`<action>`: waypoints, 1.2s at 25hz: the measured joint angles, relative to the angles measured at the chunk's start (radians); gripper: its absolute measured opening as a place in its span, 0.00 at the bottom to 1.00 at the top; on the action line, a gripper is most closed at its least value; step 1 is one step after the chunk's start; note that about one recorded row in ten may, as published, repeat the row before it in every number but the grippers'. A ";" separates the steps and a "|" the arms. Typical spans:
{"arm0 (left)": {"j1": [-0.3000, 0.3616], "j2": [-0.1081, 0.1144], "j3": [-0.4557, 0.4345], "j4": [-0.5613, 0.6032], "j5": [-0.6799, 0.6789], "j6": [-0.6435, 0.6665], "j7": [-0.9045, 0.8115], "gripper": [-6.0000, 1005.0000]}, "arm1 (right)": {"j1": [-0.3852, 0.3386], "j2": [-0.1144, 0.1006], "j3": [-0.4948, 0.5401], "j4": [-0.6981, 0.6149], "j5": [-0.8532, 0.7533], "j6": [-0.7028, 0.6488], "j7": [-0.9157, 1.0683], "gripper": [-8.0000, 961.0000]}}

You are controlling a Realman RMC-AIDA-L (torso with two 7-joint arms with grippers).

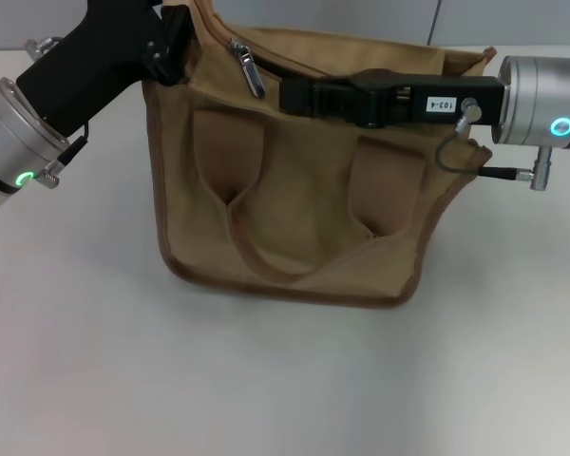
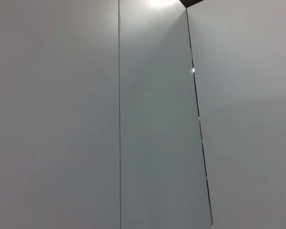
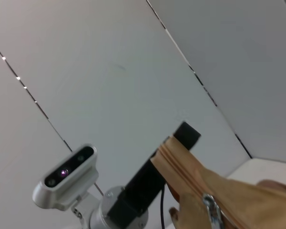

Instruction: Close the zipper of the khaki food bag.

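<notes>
Your khaki food bag point(image 1: 304, 218) stands upright on the bench point(image 1: 285, 380). Left gripper point(image 1: 171, 43) pinches the bag's top corner, fingers clamped on fabric. The zipper point(image 1: 250, 71) slider hangs just beside that corner. Right gripper point(image 1: 304, 95) lies along the bag's top edge; its fingers' spread you cannot tell.

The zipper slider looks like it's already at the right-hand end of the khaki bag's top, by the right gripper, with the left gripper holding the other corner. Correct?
Not quite. The head view shows the silver slider on the zipper near the left end of the khaki food bag, close to the left gripper at that corner. The right gripper reaches toward it along the top.
</notes>
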 joint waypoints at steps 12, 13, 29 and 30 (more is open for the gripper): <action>-0.003 -0.003 0.004 0.000 0.000 0.005 0.000 0.01 | 0.037 0.005 -0.082 0.007 0.042 0.082 -0.021 0.25; -0.004 -0.003 0.004 0.000 0.000 0.005 0.000 0.01 | 0.045 0.007 -0.096 0.010 0.046 0.091 -0.021 0.25; -0.013 -0.005 0.008 -0.007 0.000 0.011 0.001 0.01 | 0.082 0.009 -0.159 0.030 0.114 0.139 -0.014 0.14; -0.013 -0.005 0.006 -0.007 0.000 0.011 0.001 0.01 | 0.083 0.009 -0.170 0.030 0.116 0.145 -0.014 0.12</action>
